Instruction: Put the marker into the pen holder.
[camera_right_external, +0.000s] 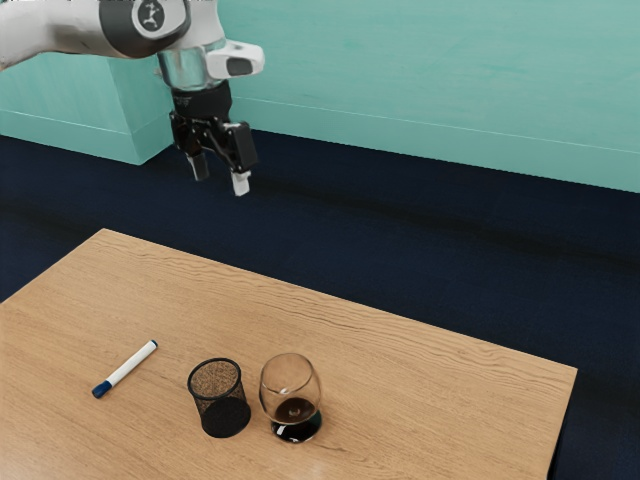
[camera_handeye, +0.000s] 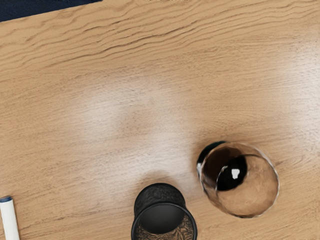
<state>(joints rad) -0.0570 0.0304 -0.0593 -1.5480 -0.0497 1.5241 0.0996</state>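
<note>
Gripper (camera_right_external: 220, 176) upper left of exterior view, fingers spread — marker (camera_right_external: 128, 367) lying lower left on table (camera_right_external: 420, 400), pen holder (camera_right_external: 225, 418) upright bottom left of centre — glass (camera_right_external: 296, 412) just beside.

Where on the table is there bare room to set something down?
Bare wood on the table lies between the glass and the edge toward the exterior view's right. More runs from the marker, pen holder and glass toward the long edge on the gripper's side. It is crowded between pen holder and glass: only a slim gap shows.
</note>
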